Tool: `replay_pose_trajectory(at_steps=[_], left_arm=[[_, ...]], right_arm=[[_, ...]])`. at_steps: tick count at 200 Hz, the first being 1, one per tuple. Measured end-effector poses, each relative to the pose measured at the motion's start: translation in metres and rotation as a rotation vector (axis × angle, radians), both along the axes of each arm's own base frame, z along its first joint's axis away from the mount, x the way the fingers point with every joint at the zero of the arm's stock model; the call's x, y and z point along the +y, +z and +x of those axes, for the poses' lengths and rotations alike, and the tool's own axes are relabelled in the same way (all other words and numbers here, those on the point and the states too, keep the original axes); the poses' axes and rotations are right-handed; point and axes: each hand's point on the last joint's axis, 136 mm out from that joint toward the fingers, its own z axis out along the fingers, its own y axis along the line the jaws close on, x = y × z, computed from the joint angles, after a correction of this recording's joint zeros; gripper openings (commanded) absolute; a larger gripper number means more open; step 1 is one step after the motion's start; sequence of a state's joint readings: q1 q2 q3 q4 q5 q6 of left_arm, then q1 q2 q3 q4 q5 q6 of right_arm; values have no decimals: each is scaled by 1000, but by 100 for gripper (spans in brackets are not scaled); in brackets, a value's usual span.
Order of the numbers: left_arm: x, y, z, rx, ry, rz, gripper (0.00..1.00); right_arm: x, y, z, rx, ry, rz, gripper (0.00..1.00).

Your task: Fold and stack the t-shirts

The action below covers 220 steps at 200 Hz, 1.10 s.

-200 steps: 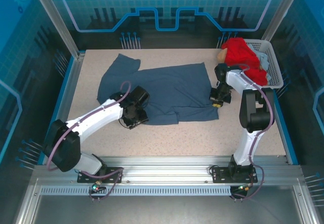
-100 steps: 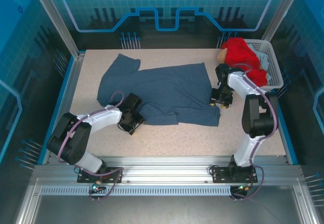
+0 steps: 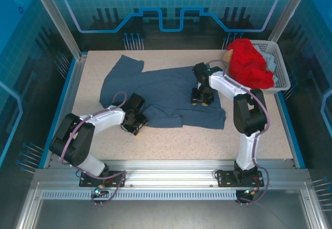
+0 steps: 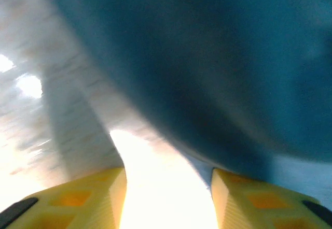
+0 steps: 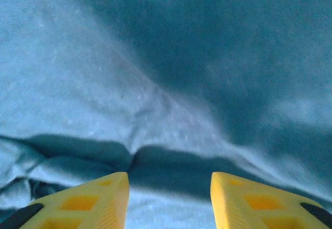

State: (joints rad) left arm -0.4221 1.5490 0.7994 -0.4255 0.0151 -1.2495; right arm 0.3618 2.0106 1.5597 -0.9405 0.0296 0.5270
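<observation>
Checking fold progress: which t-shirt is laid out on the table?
The slate-blue t-shirt, spread on the table; the red t-shirt sits bunched in the white basket.

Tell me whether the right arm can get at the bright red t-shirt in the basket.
Probably yes. The bright red cloth t-shirt lies heaped uncovered atop the white perforated plastic basket, close beside the right arm, and the right hand is open with nothing in it.
</observation>
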Motion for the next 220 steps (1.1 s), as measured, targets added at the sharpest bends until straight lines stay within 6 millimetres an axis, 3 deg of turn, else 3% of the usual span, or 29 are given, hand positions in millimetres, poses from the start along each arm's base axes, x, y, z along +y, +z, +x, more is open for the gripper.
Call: replay_pose_trajectory(at_steps=[30, 56, 72, 96, 118, 175, 220], left_arm=[[-5, 13, 27, -123, 35, -57, 48], [-4, 11, 40, -152, 49, -71, 43], [-6, 4, 46, -137, 47, -66, 33], [-10, 2, 60, -138, 24, -58, 0], [-10, 12, 65, -138, 5, -38, 0], [6, 64, 48, -57, -114, 70, 0], [32, 87, 13, 59, -254, 137, 0]], right_arm=[[6, -26, 14, 56, -2, -10, 43], [5, -37, 12, 93, -1, -23, 41], [4, -36, 9, 103, -1, -27, 40], [3, -36, 7, 113, -1, -34, 34], [-1, -36, 6, 115, 3, -54, 25], [-16, -37, 23, 107, 10, -108, 1], [-22, -37, 41, 98, 21, -128, 0]])
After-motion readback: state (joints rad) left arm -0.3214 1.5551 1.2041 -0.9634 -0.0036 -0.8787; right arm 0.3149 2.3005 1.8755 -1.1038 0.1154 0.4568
